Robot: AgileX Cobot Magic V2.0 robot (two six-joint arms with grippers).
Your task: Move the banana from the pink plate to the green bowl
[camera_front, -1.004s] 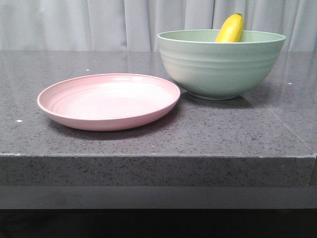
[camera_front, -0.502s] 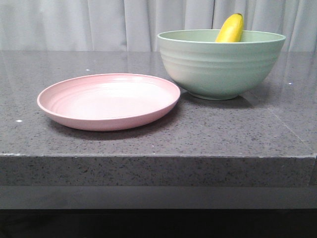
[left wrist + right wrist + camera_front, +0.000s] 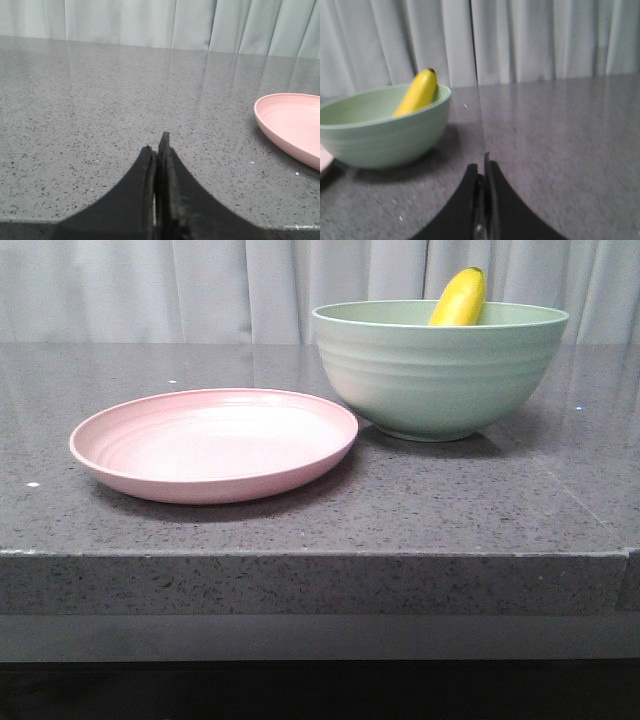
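The banana (image 3: 459, 298) leans inside the green bowl (image 3: 440, 375) at the back right, its dark tip above the rim; both also show in the right wrist view, the banana (image 3: 417, 92) in the bowl (image 3: 385, 137). The pink plate (image 3: 213, 444) lies empty to the bowl's left, its rim close to the bowl; its edge shows in the left wrist view (image 3: 290, 120). My left gripper (image 3: 158, 147) is shut and empty, low over bare counter away from the plate. My right gripper (image 3: 482, 167) is shut and empty, off to the side of the bowl. Neither gripper shows in the front view.
The grey speckled stone counter (image 3: 480, 500) has a front edge (image 3: 320, 555) close to the plate. Pale curtains (image 3: 200, 290) hang behind the counter.
The plate, the bowl and the banana sit slightly further left in the front view than before. Nothing was taken hold of or let go.
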